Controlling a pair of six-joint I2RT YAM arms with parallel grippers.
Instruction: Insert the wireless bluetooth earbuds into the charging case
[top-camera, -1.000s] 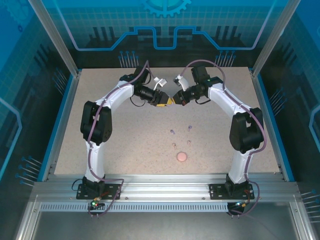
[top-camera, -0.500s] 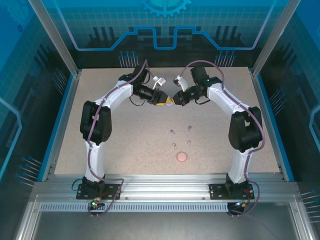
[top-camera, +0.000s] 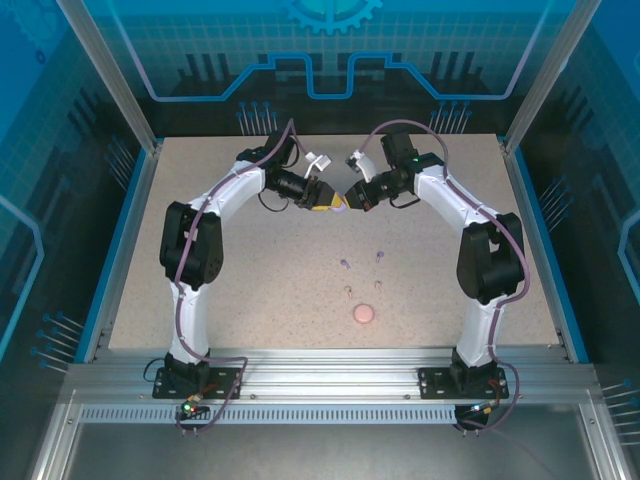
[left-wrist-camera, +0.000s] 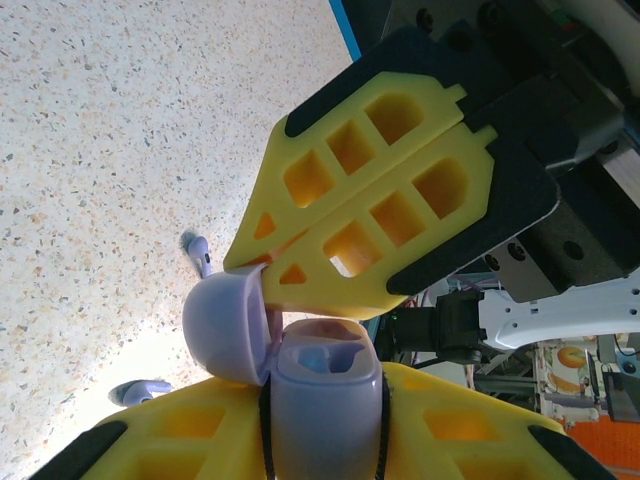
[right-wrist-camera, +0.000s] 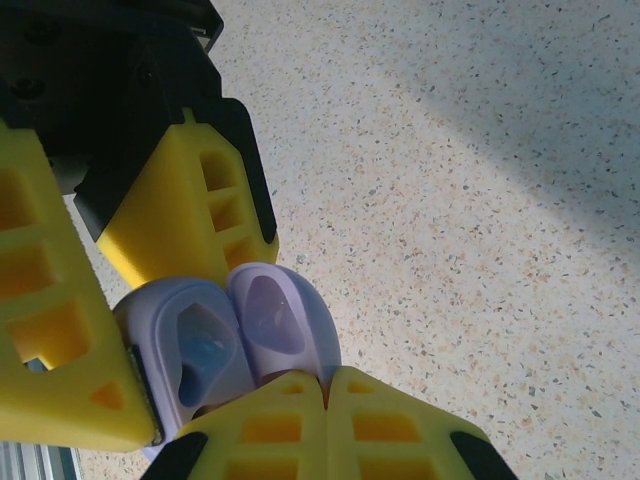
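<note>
From above, the left arm (top-camera: 215, 205) and the right arm (top-camera: 455, 205) reach in from either side and meet over the far half of the bench (top-camera: 200, 300). The charging case (top-camera: 338, 202) is held off the surface between their tips. The earbuds lie loose on the bench, nearer the arm bases than the case. Two pale purple buds (top-camera: 344, 264) are closest to the case and two pale pink buds (top-camera: 348, 290) lie just past them. A round pink disc (top-camera: 364, 313) lies farthest from the case. All of these are well apart from it.

In the left wrist view, the left jaws grip the pale purple case from both sides. Its lid (left-wrist-camera: 225, 325) is swung open beside it. The right jaws are closed flat against each other, their tips touching the lid's upper edge. Two purple buds rest on the bench beyond the lid.

In the right wrist view, the right jaws are pressed together with no gap, tips against the lid. The lid's hollow and the case's opening face the camera, and the left jaws clamp the case on two sides.
</note>
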